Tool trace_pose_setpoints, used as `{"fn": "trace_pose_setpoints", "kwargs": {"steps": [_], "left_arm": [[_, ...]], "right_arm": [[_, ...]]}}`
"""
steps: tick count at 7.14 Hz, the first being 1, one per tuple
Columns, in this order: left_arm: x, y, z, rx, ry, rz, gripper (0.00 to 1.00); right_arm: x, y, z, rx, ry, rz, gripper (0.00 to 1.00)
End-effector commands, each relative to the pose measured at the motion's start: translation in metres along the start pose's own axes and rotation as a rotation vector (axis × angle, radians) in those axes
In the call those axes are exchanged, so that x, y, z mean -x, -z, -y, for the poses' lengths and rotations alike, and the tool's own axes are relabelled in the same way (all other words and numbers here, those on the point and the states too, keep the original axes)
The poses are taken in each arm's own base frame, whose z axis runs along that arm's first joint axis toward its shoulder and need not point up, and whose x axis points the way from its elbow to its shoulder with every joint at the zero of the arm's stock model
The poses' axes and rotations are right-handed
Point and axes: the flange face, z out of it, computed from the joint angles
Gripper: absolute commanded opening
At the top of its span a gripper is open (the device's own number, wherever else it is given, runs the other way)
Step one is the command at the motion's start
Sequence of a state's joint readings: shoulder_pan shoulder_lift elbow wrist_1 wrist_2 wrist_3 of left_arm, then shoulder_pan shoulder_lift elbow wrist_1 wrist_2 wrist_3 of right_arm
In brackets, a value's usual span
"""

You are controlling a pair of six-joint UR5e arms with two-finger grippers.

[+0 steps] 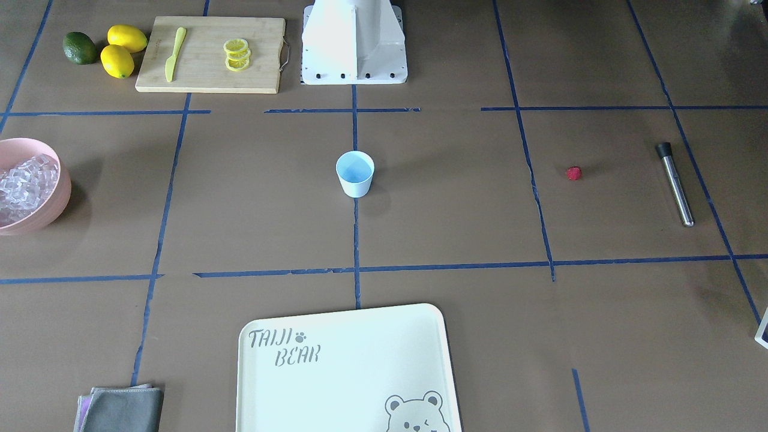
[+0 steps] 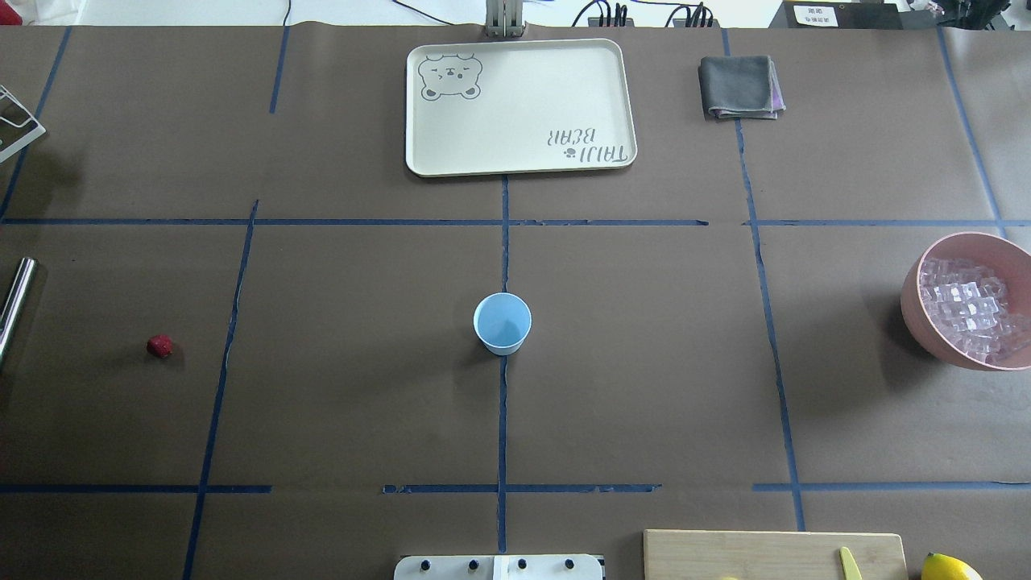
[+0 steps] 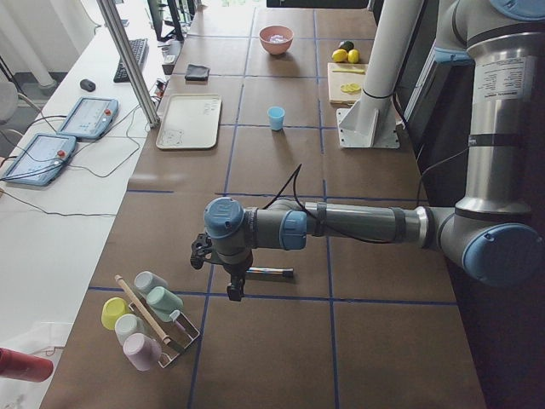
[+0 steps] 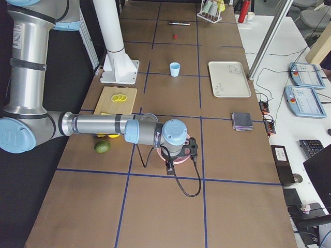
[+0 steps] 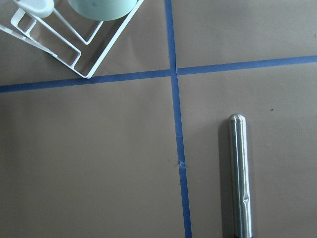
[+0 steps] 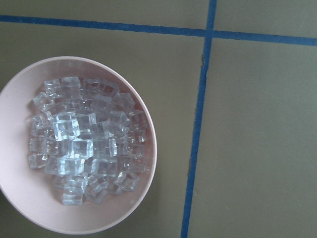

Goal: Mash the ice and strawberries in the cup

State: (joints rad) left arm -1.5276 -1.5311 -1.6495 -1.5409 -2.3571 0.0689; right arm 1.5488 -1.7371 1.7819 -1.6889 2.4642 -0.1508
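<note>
Brown table [image 2: 362,403], blue tape grid [image 2: 503,419], light-blue cup [image 2: 502,324] central; seemingly desks [image 3: 51,230] alongside

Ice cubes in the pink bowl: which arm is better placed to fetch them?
Right, probably. The right gripper hangs over the pink bowl, its camera looking down on the ice. The left gripper hangs by the steel muddler.

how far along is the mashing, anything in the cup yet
Nothing is done yet: the cup is empty. The ice sits in the pink bowl, the strawberry and the muddler lie on the table. In hand: the right arm is over the bowl, the left arm over the muddler. Left: load the cup, then mash.
</note>
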Motion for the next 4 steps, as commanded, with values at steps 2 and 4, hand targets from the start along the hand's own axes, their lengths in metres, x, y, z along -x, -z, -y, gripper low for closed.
{"fn": "trace_pose_setpoints", "kwargs": {"steps": [2, 4], "left_arm": [[-0.001, 0.0, -0.001, -0.004, -0.007, -0.002, 1.0], [-0.002, 0.0, -0.001, -0.005, -0.008, -0.002, 1.0]], "right_arm": [[0.072, -0.037, 0.028, -0.043, -0.143, 0.033, 0.99], [0.121, -0.079, 0.032, -0.068, -0.276, 0.027, 0.98]]}}
